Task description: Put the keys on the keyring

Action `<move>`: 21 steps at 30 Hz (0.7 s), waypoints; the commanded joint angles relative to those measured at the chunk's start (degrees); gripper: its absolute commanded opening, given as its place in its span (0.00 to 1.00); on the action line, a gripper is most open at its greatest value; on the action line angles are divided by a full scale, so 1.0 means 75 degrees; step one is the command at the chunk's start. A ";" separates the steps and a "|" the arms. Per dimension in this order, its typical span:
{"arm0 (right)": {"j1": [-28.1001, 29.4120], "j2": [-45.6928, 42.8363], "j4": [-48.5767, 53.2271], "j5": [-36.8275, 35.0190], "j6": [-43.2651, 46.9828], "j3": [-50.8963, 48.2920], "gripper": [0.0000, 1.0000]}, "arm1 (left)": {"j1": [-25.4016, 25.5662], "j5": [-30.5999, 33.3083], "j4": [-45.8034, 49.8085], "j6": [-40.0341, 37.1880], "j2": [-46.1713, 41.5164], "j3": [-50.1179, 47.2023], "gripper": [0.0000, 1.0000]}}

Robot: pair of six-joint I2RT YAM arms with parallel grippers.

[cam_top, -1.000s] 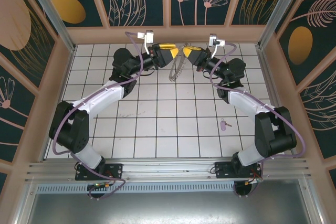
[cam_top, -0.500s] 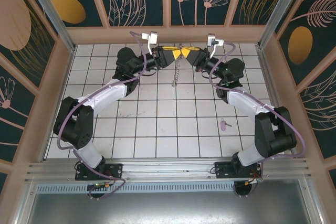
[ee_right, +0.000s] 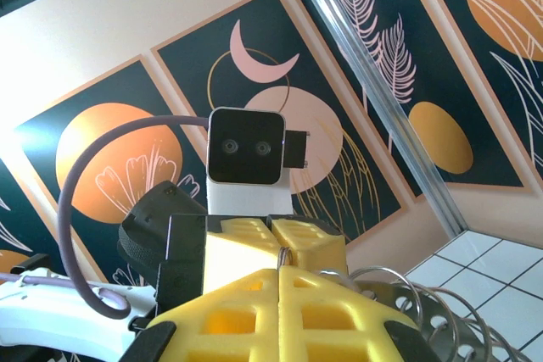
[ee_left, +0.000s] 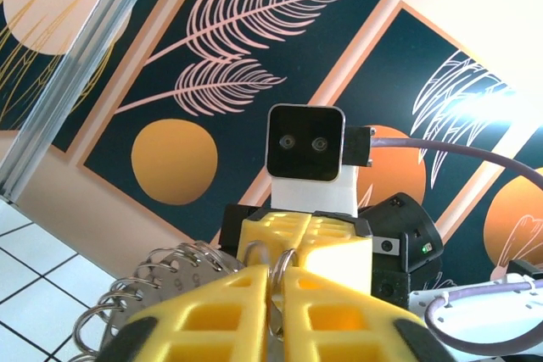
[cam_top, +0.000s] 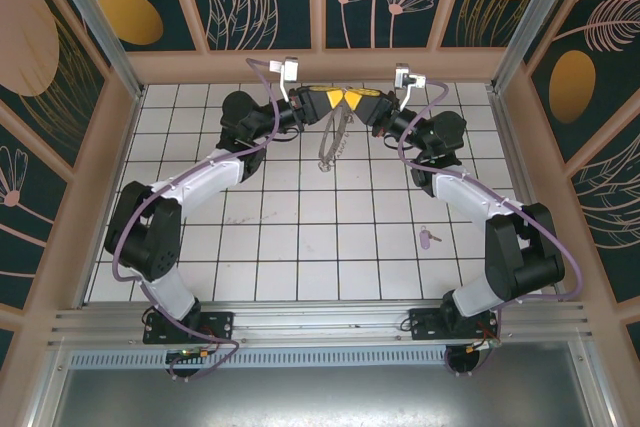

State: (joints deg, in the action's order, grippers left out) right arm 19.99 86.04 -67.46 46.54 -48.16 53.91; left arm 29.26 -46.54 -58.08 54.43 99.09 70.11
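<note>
The left gripper (cam_top: 331, 99) and right gripper (cam_top: 350, 99) each clamp the hanging keyring (cam_top: 330, 143), apparently at its top. 1 lilac key (cam_top: 428, 237) lies unthreaded, well apart.

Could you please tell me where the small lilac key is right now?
In the top view the key lies on the white tiles, right of centre, just left of the right arm's elbow.
</note>
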 commanded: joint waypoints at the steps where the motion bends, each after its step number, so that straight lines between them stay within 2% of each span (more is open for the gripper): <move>1: 0.0054 -0.0058 -0.0474 0.0066 0.0046 0.0255 0.00 | 0.0024 -0.0204 -0.0472 0.0066 0.0099 0.0202 0.04; 2: 0.0063 -0.0046 -0.0471 0.0064 0.0038 0.0254 0.00 | 0.0025 -0.0221 -0.0482 0.0068 0.0118 0.0206 0.00; 6: 0.0057 -0.0074 -0.0124 -0.0050 0.0105 0.0258 0.00 | 0.0024 -0.0156 -0.0381 -0.0076 0.0084 0.0160 0.00; 9: 0.0045 -0.0208 0.0333 -0.0231 0.0239 0.0183 0.20 | 0.0025 -0.0085 -0.0162 -0.0339 0.0002 0.0130 0.00; 13: 0.0020 -0.0462 0.1175 -0.0415 0.0380 0.0103 0.40 | 0.0025 0.0111 0.0389 -0.0967 -0.0068 0.0019 0.00; 21: 0.0007 -0.1422 0.3948 -0.1008 0.1309 0.0159 0.58 | 0.0021 0.0264 0.1396 -0.2008 -0.0679 -0.0275 0.00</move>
State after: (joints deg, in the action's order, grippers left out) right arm 19.99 79.13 -46.78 41.60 -42.54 53.98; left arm 29.26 -45.58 -48.99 44.05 97.30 68.60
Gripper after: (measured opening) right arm 0.578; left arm 0.045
